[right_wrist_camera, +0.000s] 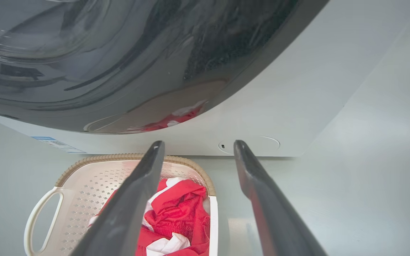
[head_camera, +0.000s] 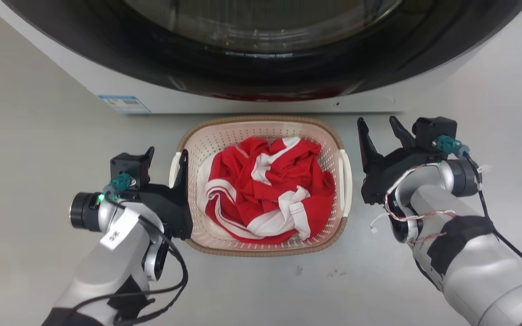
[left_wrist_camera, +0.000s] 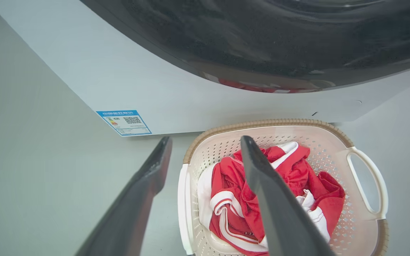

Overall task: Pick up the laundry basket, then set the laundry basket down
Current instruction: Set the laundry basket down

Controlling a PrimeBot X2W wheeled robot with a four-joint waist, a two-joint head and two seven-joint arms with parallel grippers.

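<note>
The laundry basket (head_camera: 224, 138), cream-white with a brown rim, stands on the grey floor right in front of the washer, with a crumpled red-and-white garment (head_camera: 270, 190) inside. My left gripper (head_camera: 167, 156) is open and straddles the basket's left side. In the left wrist view the white left handle (left_wrist_camera: 183, 199) lies between the left gripper's (left_wrist_camera: 205, 140) two fingers. My right gripper (head_camera: 377, 122) is open just right of the basket's right handle (head_camera: 346, 181), apart from it. In the right wrist view that handle (right_wrist_camera: 213, 220) shows between the right gripper's (right_wrist_camera: 198, 144) fingers.
The white washer (head_camera: 243, 102) with its dark round door (head_camera: 261, 54) stands close behind the basket, with a blue label (head_camera: 124, 103) at its lower left. Bare grey floor (head_camera: 25, 149) spreads to both sides and in front of the basket.
</note>
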